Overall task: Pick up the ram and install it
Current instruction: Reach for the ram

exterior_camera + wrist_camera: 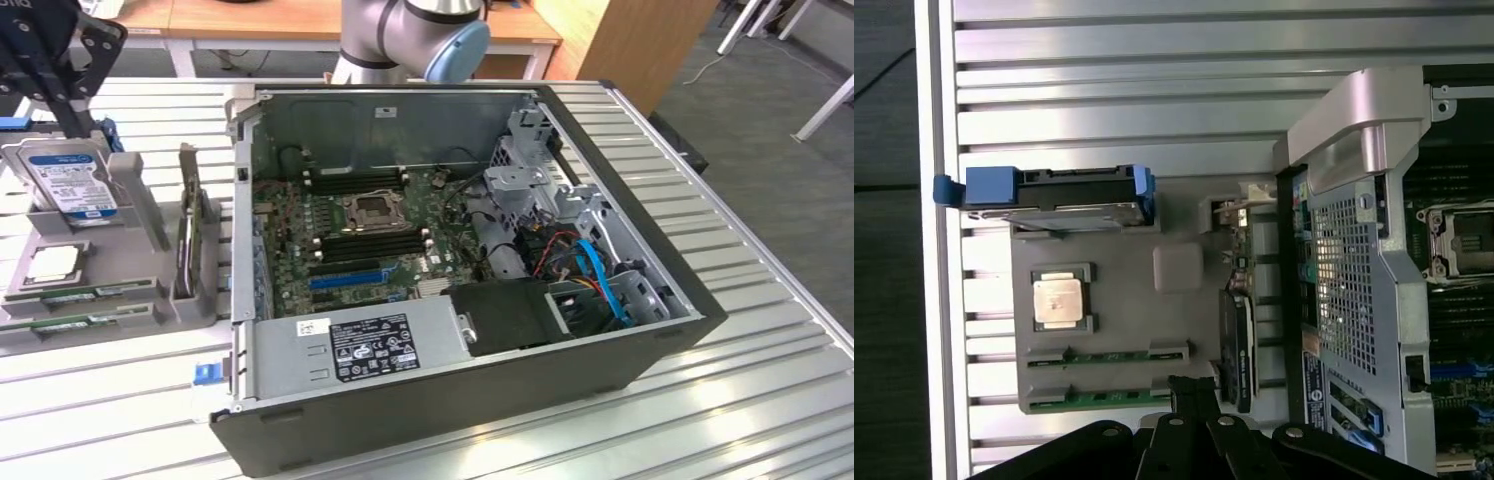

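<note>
2 ram sticks seen seated in gray tray beside open case, none lifted. Gripper held fully closed above tray, nothing grasped. Pickup and install both judged undone.

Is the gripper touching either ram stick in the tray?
Apart. Exterior view: the shut gripper hangs near the hard drive, while both ram sticks lie in the tray's slots, on the near side of the CPU.

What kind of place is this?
Probably a robot lab or workshop: an open computer case on a metal table, a robot arm, and a tray of computer parts.
</note>
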Available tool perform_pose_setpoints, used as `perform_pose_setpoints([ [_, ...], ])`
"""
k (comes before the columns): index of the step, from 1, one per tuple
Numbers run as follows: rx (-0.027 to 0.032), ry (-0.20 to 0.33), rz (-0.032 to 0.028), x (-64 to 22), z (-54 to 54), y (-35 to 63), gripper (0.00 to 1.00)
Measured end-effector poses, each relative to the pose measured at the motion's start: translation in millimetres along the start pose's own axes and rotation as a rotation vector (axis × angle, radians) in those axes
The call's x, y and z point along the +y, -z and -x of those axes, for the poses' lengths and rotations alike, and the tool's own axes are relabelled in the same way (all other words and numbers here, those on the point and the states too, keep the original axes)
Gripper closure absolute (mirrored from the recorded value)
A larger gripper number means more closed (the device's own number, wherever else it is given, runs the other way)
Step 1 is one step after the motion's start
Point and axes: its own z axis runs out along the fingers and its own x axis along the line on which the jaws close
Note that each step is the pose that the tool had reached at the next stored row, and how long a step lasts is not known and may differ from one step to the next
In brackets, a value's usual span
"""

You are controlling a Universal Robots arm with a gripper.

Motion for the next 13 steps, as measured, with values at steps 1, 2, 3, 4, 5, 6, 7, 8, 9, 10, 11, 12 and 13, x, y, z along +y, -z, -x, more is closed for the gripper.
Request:
perform_pose_setpoints([
  [1, 0.0000, 0.000, -0.0001, -0.1, -1.6, 0.0, 0.90],
  [2, 0.0000, 0.000, -0.0001, -0.2, -3.2, 0.0, 0.90],
  [3, -0.0001, 0.000, 0.0000, -0.4, -4.8, -0.1, 0.90],
  [4, 0.0000, 0.000, 0.0000, -0.5, -6.4, -0.1, 0.90],
  [5, 0.0000, 0.000, 0.0000, -0.6, -8.0, -0.1, 0.90],
  [6, 0.0000, 0.000, -0.0001, -0.7, -9.6, -0.1, 0.90],
  [7, 0.0000, 0.000, -0.0001, -0.8, -11.2, -0.1, 0.90],
  [8, 0.0000, 0.000, 0.0000, -1.0, -12.8, -0.1, 0.90],
  [9, 0.0000, 0.000, 0.0000, -1.1, -14.3, -0.1, 0.90],
  [10, -0.0001, 0.000, 0.0001, -1.2, -15.9, -0.2, 0.90],
  [11, 0.0000, 0.000, -0.0001, -1.3, -17.4, -0.2, 0.90],
  [12, 0.0000, 0.000, 0.0000, -1.4, -18.9, -0.2, 0.90],
  [13, -0.0001, 0.000, -0.0001, -1.5, -20.3, -0.2, 0.90],
])
